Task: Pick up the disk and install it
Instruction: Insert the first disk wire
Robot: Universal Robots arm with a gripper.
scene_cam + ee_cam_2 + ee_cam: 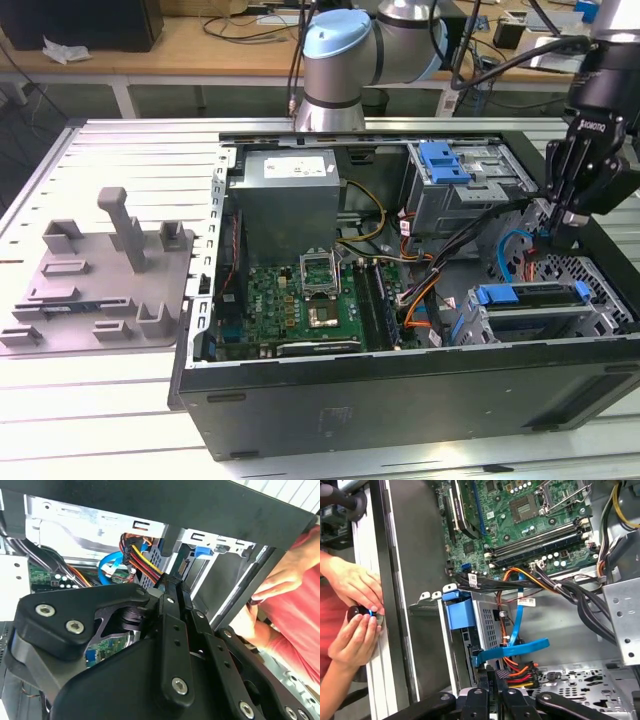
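The disk point(535, 297) lies flat in the lower drive cage at the exterior view's right end of the open computer case, its bright blue carrier framing it. In the first wrist view its blue carrier end point(460, 614) shows in the cage beside a blue data cable point(517, 650). My gripper point(560, 235) hangs just above and behind that cage, near the case's right wall. Its black fingers are nearly closed, with something thin between them.
A second blue latch piece point(445, 160) sits on the upper bay. The grey power-supply box point(290, 190), motherboard point(310, 300) and bundles of cables point(440, 270) fill the case. A person's hands point(355, 605) hold a small dark object just outside the case wall. A grey fixture point(100, 270) lies on the table.
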